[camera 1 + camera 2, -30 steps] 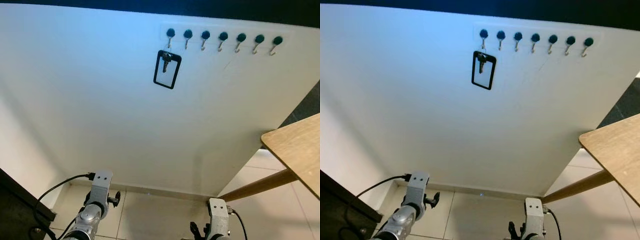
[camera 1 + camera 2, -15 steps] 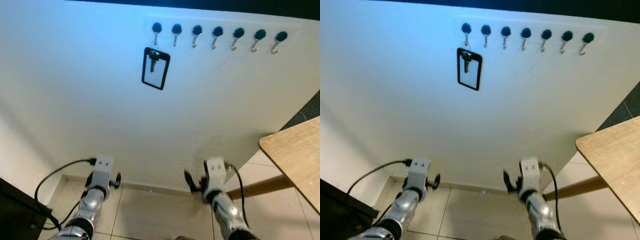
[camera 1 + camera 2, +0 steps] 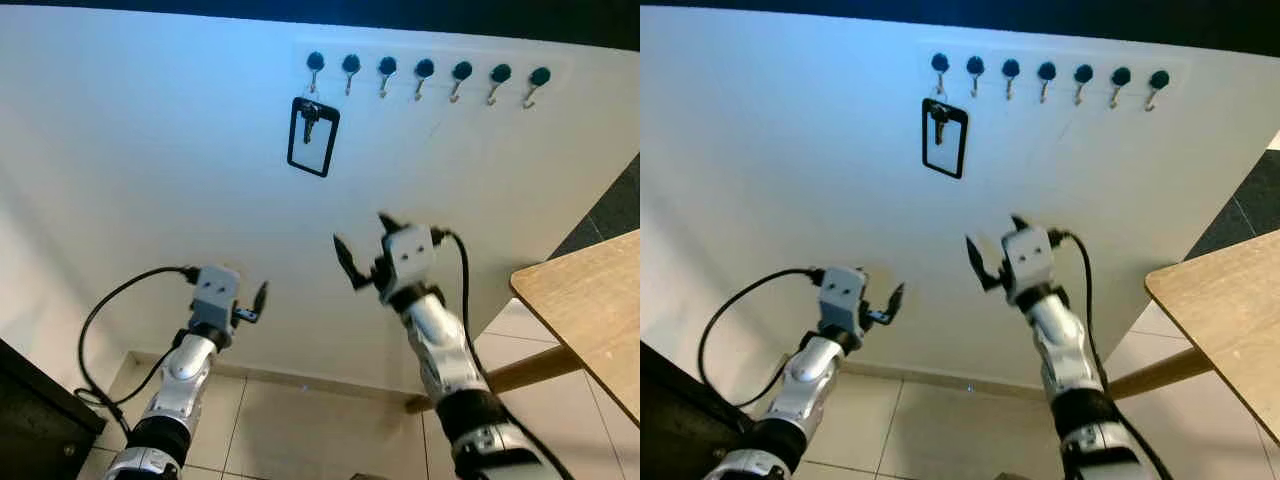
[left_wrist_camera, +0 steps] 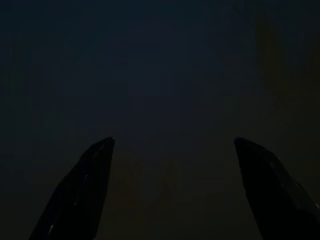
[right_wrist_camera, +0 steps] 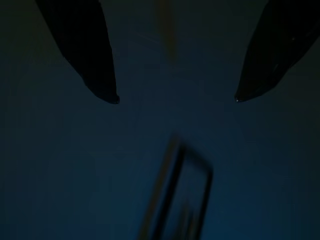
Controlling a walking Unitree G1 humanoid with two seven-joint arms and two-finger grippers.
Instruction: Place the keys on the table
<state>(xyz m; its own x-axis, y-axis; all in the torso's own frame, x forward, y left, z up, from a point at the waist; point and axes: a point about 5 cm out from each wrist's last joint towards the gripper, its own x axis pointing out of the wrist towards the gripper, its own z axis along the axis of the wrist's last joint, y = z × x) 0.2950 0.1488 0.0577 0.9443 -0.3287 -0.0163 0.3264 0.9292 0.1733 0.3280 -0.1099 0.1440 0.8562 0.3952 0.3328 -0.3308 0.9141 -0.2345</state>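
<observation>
A bunch of keys hangs from the leftmost hook of a hook rail on the white wall, with a black rectangular loop dangling around it. My right gripper is raised in front of the wall, below and slightly right of the keys, open and holding nothing. In the dark right wrist view its fingertips stand wide apart and the black loop is faintly seen ahead. My left gripper is held lower to the left, open; its fingers are spread in the dark left wrist view.
A wooden table with a slanted leg stands at the right. Several other hooks on the rail carry nothing. A dark piece of furniture sits at the lower left. Tiled floor runs along the wall's base.
My right arm has risen from low near the floor up toward the keys. The left arm has lifted a little. The camera has shifted slightly.
</observation>
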